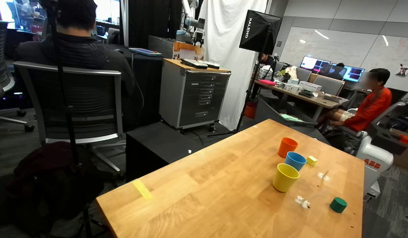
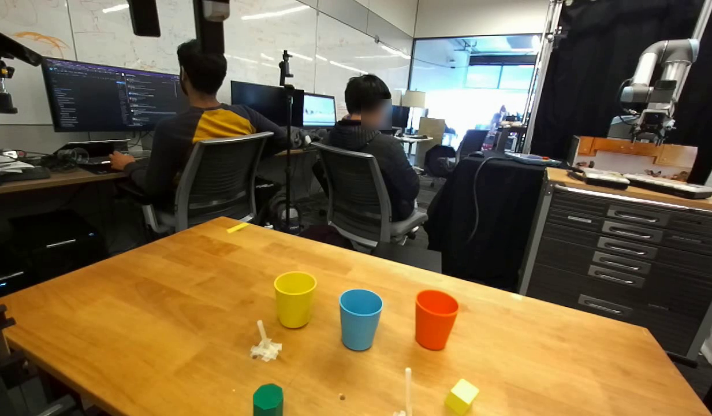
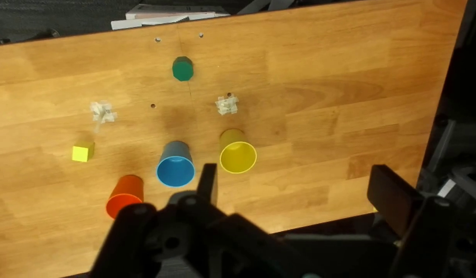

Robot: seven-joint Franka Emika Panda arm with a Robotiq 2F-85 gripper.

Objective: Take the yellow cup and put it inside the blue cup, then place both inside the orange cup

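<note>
Separately upright on the table (image 2: 159, 300): yellow cup (image 2: 295, 301), blue cup (image 2: 360, 321), orange cup (image 2: 435, 321), mouths upward, pincer (image 3: 298, 184) wide.

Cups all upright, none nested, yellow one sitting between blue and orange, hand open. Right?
Not quite: the blue cup stands between the yellow cup and the orange cup, as an exterior view shows. The rest is right: all upright, none nested, the hand open.

Table (image 3: 338, 65): yellow cup (image 2: 295, 301), blue cup (image 2: 360, 322), orange cup (image 2: 435, 322), blocks (image 3: 183, 69).
</note>
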